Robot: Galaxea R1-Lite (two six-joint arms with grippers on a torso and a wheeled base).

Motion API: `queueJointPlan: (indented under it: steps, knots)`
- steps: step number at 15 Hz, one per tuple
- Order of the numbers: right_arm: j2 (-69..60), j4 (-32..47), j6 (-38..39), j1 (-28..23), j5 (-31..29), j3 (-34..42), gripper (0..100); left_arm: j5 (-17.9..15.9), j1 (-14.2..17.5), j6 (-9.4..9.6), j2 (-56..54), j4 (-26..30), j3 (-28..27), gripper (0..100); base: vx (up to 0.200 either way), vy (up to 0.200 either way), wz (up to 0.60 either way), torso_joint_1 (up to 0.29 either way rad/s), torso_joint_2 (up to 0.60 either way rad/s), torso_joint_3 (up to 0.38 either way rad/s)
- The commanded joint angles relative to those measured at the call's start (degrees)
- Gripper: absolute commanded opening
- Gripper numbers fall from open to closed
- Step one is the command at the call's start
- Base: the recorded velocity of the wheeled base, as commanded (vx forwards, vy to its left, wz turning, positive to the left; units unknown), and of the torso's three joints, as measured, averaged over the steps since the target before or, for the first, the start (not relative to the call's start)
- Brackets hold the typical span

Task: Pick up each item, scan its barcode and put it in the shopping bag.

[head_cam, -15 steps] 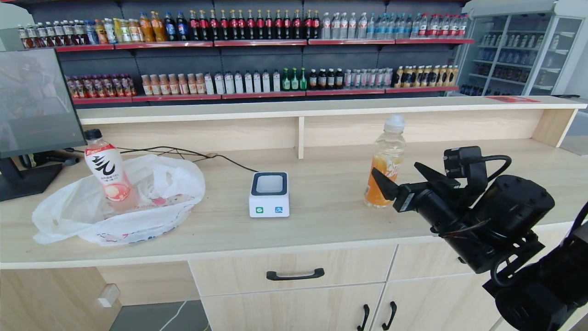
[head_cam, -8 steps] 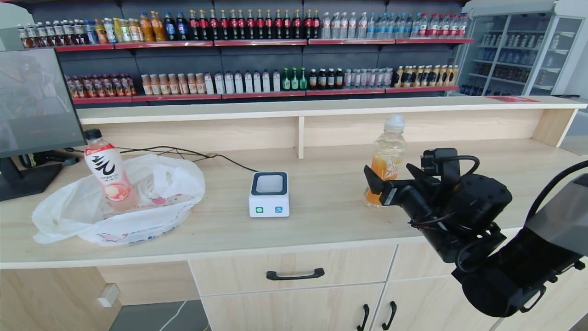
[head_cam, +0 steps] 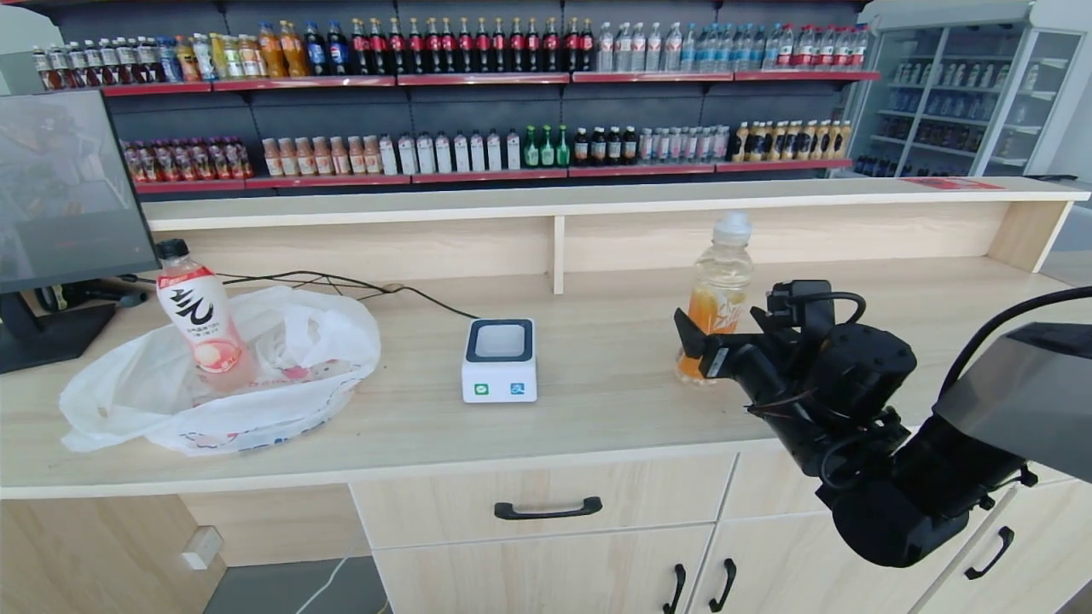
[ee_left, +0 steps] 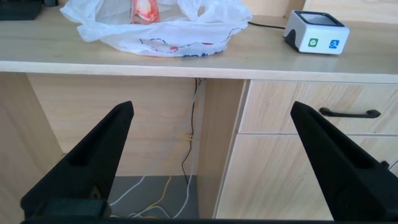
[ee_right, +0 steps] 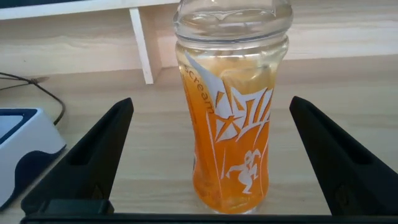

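Head view: orange drink bottle (head_cam: 722,273) is standing upright on the wooden counter (head_cam: 597,409), right of the white barcode scanner (head_cam: 500,360). Right gripper (head_cam: 721,327) is sitting level with the bottle's lower half, jaws spread wide and gripping nothing; one black finger is overlapping the bottle's label from the camera side. White plastic shopping bag (head_cam: 153,401) is lying at the counter's left end, well apart from the orange bottle, with a pink-label bottle (head_cam: 198,320) standing upright inside it. A black cable (head_cam: 341,280) is running along the back of the counter and a dark monitor (head_cam: 68,188) is standing at far left. Stocked drink shelves (head_cam: 478,81) are lining the rear wall. Left wrist view: left gripper (ee_left: 211,111) is sitting just above counter height facing the cabinet front, jaws wide apart and empty. Shopping bag (ee_left: 168,37) and scanner (ee_left: 314,31) are showing up on the countertop, loose wires (ee_left: 189,155) are dangling in the gap below, and a black drawer handle (ee_left: 348,113) is sitting nearby. Right wrist view: orange drink bottle (ee_right: 233,124) is sitting between the right gripper (ee_right: 211,104) fingers, a gap showing on each side, no contact. Scanner (ee_right: 25,149) is showing off to one side of it.
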Motion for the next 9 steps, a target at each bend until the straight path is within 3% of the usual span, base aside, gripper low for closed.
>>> queueJointPlan:
  steps: [1,9]
  knots:
    - [2.22,-0.06,0.0,-0.57,0.03,-1.22,100,0.0,0.0,-0.01,-0.02,-0.04,0.0,100,0.0,0.0,0.0,0.0,0.0,0.0]
    - [7.59,-0.06,-0.26,-4.0,0.03,-9.21,100,0.0,0.0,-0.27,-0.02,0.05,0.0,100,0.0,0.0,0.0,0.0,0.0,0.0]
